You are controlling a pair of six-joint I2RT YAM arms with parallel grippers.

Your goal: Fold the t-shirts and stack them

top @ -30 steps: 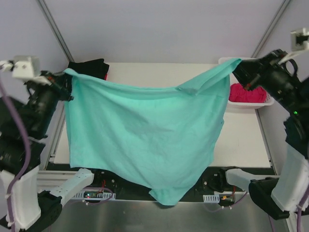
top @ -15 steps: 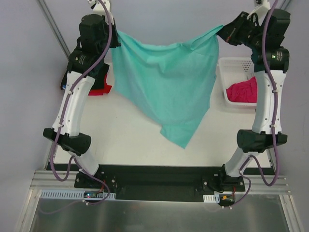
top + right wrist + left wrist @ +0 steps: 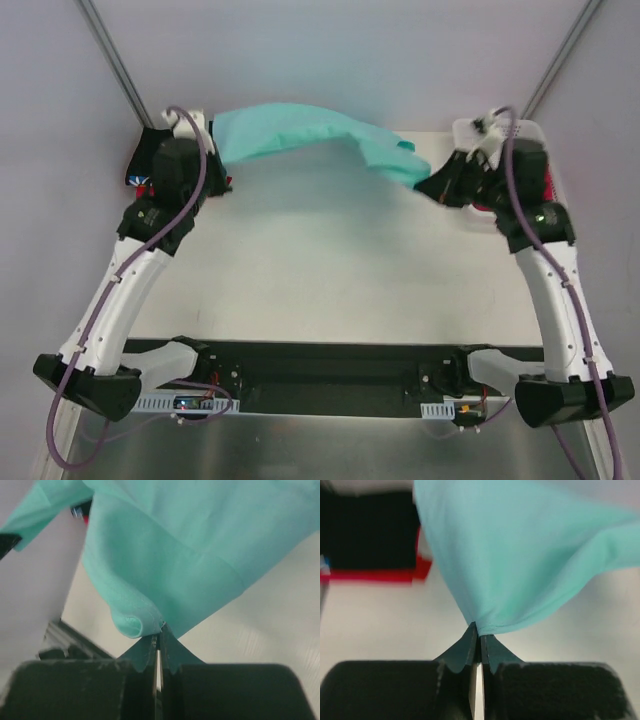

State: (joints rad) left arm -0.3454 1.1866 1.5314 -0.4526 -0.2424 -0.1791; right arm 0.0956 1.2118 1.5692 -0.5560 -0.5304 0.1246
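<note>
Where grey walls [image 3: 330, 60] meet, white table [image 3: 330, 270], teal t-shirt [image 3: 300, 130]

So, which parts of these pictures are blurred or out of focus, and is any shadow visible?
Top view: the teal t-shirt looks smeared, with a faint shadow under it on the table. Left wrist view: the black t-shirt and red t-shirt behind are out of focus. Right wrist view: the teal hem is sharp, the background soft.
</note>
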